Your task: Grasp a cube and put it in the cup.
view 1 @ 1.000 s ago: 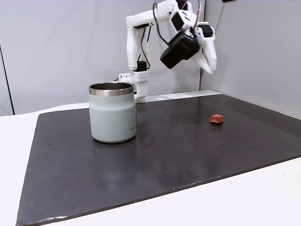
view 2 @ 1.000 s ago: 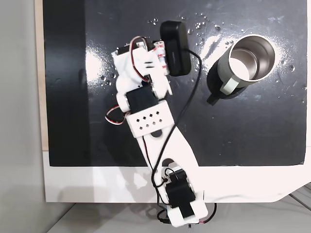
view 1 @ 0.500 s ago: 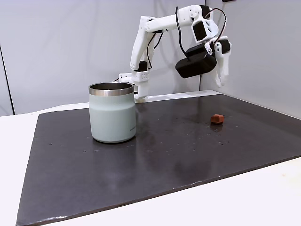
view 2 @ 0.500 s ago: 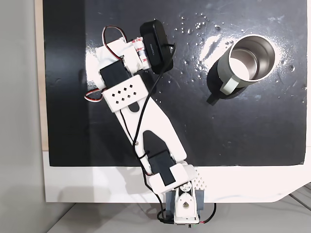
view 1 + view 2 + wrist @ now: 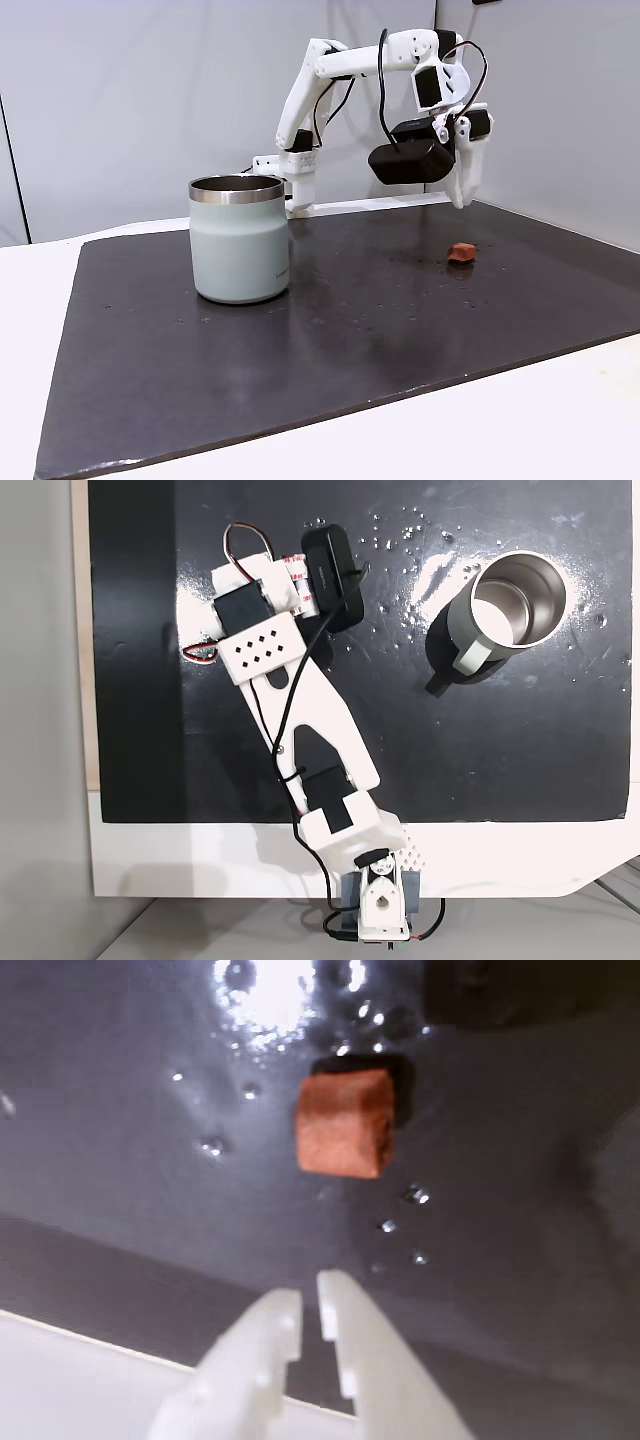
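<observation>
Dark, glossy matting covers a white table, with pale grey walls behind. Above the mat's right side in a fixed view, the white gripper points down at a slight tilt, its tip hanging in the air above the cube and not touching it. In the wrist view the gripper enters from the bottom edge with its two white fingers almost together, a thin gap between the tips, clasping nothing. The cube, a small rust-orange block with rounded edges, lies on the mat just beyond the fingertips, slightly to their right, among specks of glare. A black camera body sits beside the gripper on the wrist, with a black cable looping above it. From there the white arm reaches back and down to its base at the far edge of the table. In another fixed view, from above, the arm stretches diagonally from the base at the bottom up to the upper left. The cup, pale grey-green with a steel rim, stands upright on the mat's left side, well apart from the cube. From above, the cup sits at upper right, its metal inside visible
</observation>
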You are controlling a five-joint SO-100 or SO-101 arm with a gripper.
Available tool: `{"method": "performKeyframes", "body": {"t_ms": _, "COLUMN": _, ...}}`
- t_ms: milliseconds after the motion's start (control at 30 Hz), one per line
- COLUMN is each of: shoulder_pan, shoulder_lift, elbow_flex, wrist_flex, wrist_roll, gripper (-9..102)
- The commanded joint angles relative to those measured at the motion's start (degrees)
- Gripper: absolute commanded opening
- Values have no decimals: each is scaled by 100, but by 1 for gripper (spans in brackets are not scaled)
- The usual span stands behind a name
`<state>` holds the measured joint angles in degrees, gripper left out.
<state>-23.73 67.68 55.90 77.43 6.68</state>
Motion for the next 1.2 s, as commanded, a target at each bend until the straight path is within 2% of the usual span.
{"method": "performKeyframes", "body": {"t_ms": 0, "shoulder_pan": 62, "shoulder_lift": 18, "elbow_flex": -404, "wrist_flex": 105, "wrist_roll": 62, "gripper": 9}}
{"method": "performKeyframes", "body": {"t_ms": 67, "shoulder_pan": 44, "shoulder_lift": -88, "elbow_flex": -527, "wrist_flex": 255, "wrist_roll": 62, "gripper": 16}}
{"method": "performKeyframes", "body": {"t_ms": 367, "shoulder_pan": 53, "shoulder_lift": -176, "elbow_flex": -492, "wrist_flex": 413, "wrist_roll": 114, "gripper": 22}}
{"method": "performKeyframes", "body": {"t_ms": 1167, "shoulder_pan": -35, "shoulder_lift": -1661, "elbow_flex": -1591, "wrist_flex": 817, "wrist_roll": 18, "gripper": 23}}
